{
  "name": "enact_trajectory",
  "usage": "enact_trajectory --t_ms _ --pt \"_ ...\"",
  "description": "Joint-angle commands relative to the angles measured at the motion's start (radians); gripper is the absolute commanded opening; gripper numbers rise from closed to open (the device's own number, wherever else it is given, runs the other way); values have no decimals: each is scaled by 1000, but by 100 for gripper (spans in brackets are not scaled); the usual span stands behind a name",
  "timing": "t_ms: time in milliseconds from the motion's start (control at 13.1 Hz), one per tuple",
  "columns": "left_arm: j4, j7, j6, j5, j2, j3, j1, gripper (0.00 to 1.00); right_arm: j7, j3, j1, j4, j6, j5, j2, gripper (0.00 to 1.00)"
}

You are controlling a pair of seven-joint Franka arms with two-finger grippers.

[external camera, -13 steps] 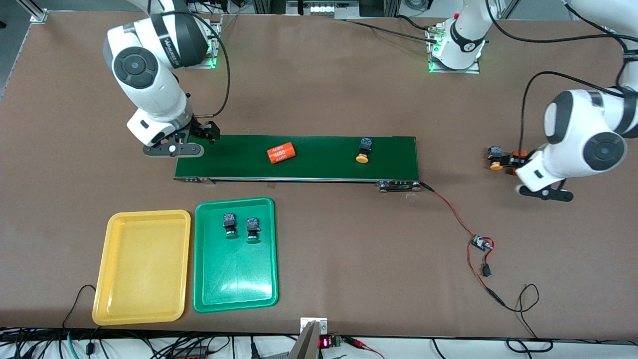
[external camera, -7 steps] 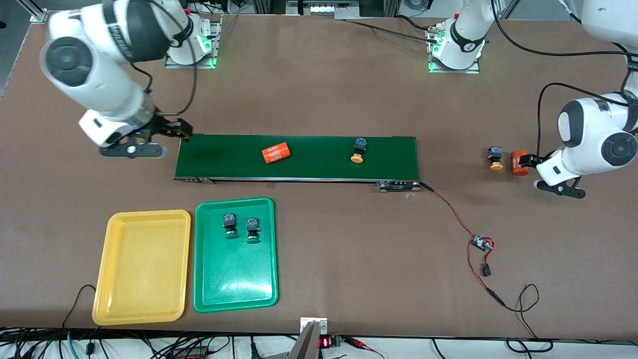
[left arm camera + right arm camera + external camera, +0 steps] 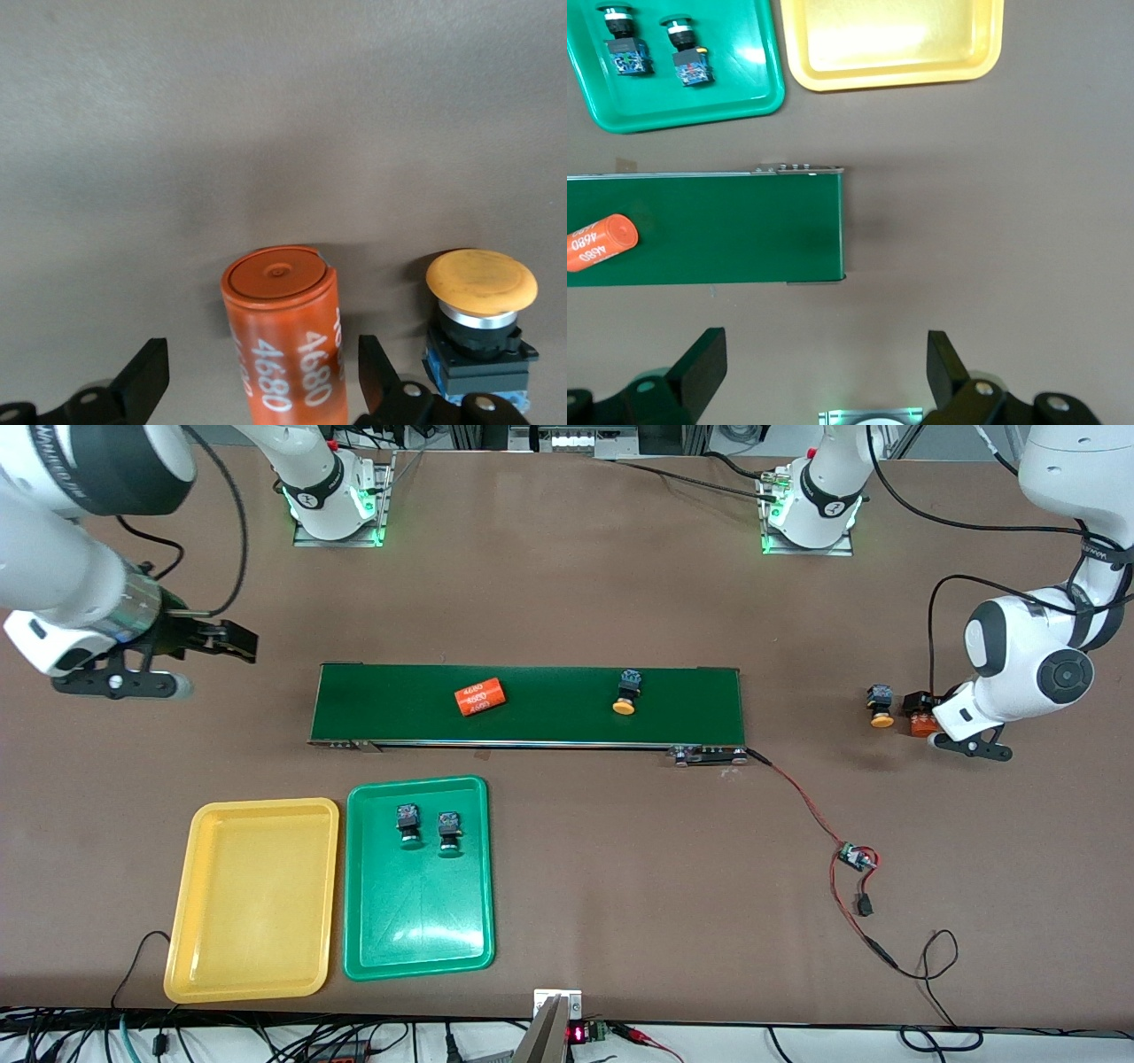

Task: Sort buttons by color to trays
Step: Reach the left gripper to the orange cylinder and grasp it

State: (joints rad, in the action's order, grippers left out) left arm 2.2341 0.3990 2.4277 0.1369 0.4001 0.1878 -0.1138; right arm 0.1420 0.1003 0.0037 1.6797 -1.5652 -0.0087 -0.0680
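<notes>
Two green-capped buttons (image 3: 407, 822) (image 3: 449, 831) lie in the green tray (image 3: 416, 921). The yellow tray (image 3: 257, 899) beside it holds nothing. One yellow-capped button (image 3: 625, 693) rides on the dark-green belt (image 3: 532, 722). The other yellow-capped button (image 3: 880, 707) (image 3: 481, 323) lies on the table past the belt's end, toward the left arm's end. My left gripper (image 3: 921, 719) (image 3: 263, 376) is low there, open, its fingers straddling an orange "4680" cylinder (image 3: 283, 332) with gaps on both sides. My right gripper (image 3: 237, 642) (image 3: 824, 363) hangs open and holds nothing, over bare table off the belt's other end.
A second orange "4680" cylinder (image 3: 478, 697) lies on the belt. A red-and-black cable with a small circuit board (image 3: 855, 857) trails from the belt's motor end toward the front edge. The arm bases (image 3: 332, 496) (image 3: 811, 505) stand along the table's back edge.
My right arm has swung away from the belt's end toward the table's edge. The belt has carried its cylinder and button toward the right arm's end. My left gripper drew back, then returned around the orange cylinder.
</notes>
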Motion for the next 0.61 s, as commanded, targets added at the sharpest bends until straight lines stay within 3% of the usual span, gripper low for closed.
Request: enact_trajectory --t_ms 0,152,304,532 --pt "-2 20 4 -22 3 2 -1 46 -56 16 -80 -3 43 59 27 100" --pt "-16 18 -24 -20 -21 -1 3 23 -41 16 -71 -5 54 58 24 100" --pt "-74 15 -169 -23 -64 -27 11 19 -59 18 -62 -27 56 44 7 100" --pt "-256 -5 -474 -51 -90 -147 12 19 -59 19 -60 -29 59 27 7 100"
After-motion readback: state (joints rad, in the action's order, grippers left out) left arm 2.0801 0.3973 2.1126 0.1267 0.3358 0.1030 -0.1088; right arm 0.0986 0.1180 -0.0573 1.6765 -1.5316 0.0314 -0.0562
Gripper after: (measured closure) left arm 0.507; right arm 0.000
